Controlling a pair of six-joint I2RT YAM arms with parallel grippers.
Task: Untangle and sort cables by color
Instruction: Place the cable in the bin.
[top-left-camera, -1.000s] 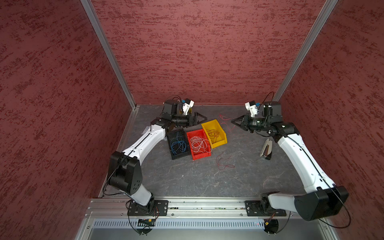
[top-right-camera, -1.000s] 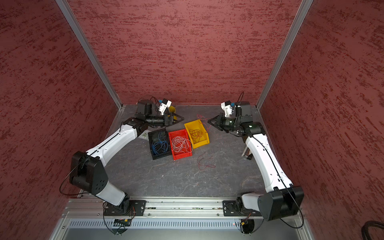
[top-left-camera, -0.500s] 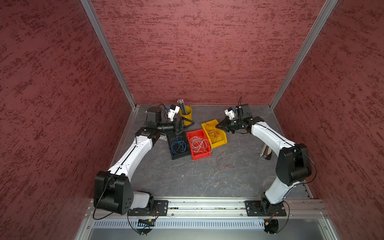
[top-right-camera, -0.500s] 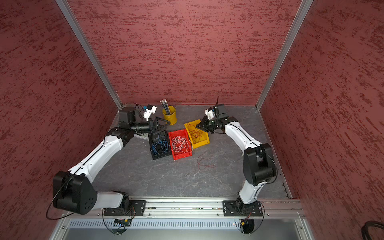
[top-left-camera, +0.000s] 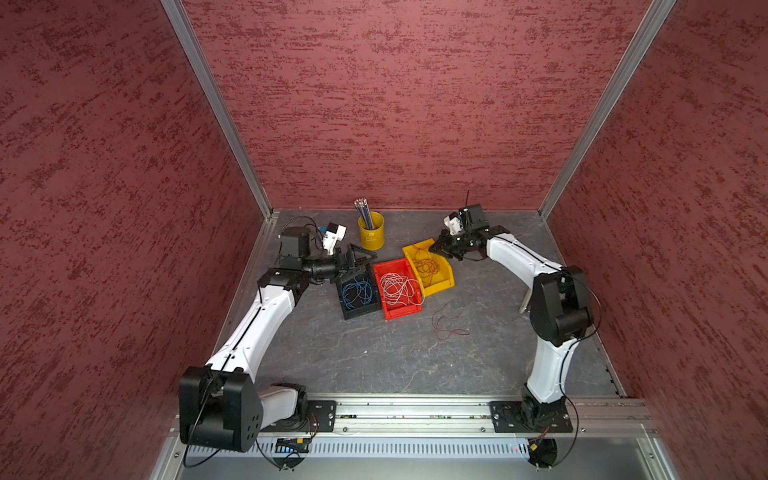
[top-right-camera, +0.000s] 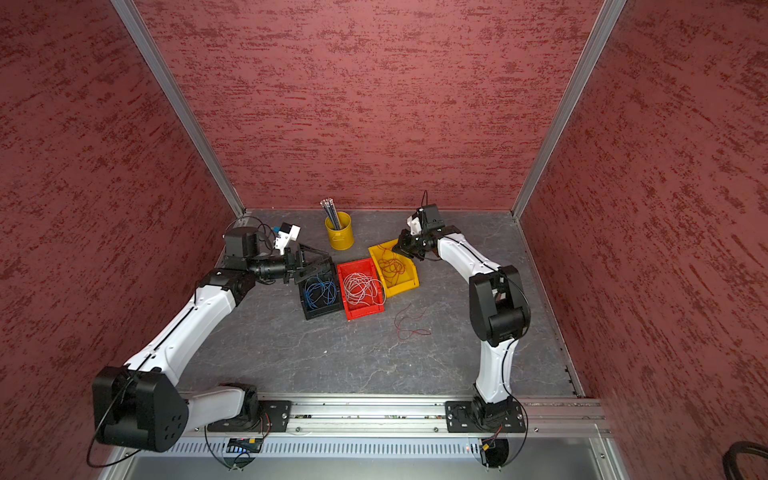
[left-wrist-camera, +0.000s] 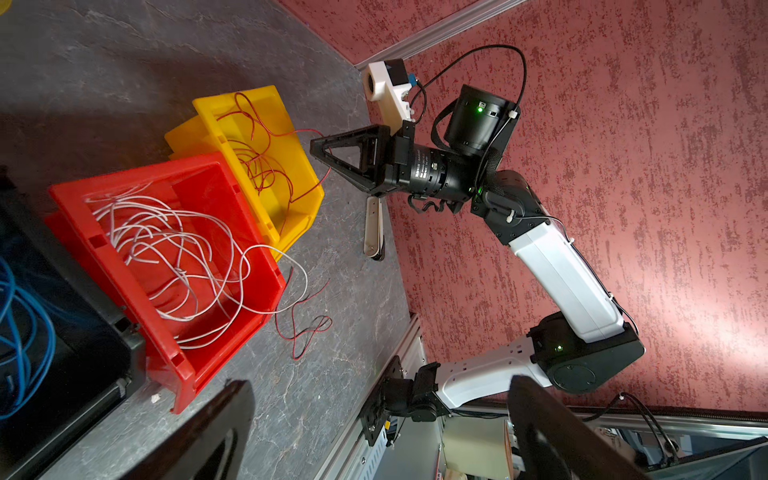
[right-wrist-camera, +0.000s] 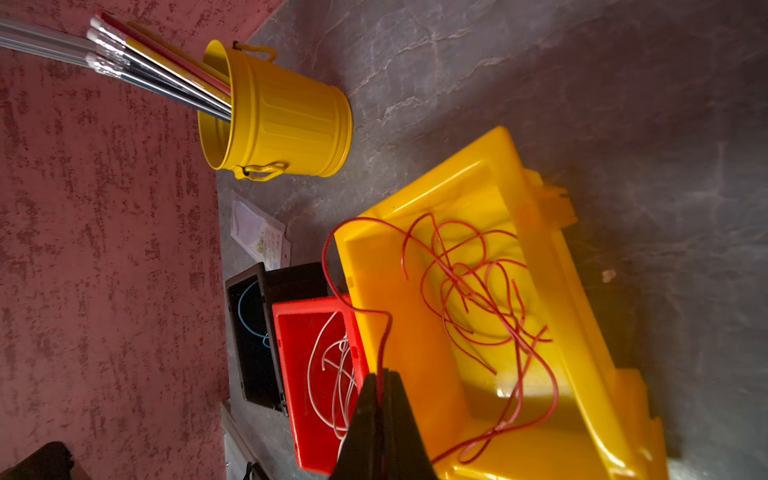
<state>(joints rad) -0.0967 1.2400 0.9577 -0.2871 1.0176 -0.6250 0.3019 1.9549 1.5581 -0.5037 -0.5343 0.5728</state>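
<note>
Three bins stand side by side. Blue cables (top-left-camera: 356, 291) lie in the black bin (top-left-camera: 360, 311), whitish cables (top-left-camera: 399, 286) in the red bin (top-left-camera: 402, 314), red cables (top-left-camera: 426, 264) in the yellow bin (top-left-camera: 441, 283). One red cable (top-left-camera: 449, 328) lies loose on the table in front of the bins, also visible in a top view (top-right-camera: 409, 322). My right gripper (right-wrist-camera: 380, 382) hangs over the yellow bin's far end, shut on a red cable (right-wrist-camera: 386, 332) that loops down into that bin. My left gripper (left-wrist-camera: 380, 436) is open and holds nothing, at the black bin's far end (top-left-camera: 361, 259).
A yellow cup (top-left-camera: 371, 231) of pencils stands behind the bins near the back wall. A pale flat strip (left-wrist-camera: 372, 228) lies on the table by the right wall. A small paper packet (right-wrist-camera: 259, 232) lies behind the black bin. Red walls close in three sides.
My right gripper has swung left from the back right to the yellow bin's far end. My left gripper has pulled away from the pencil cup to the black bin.
</note>
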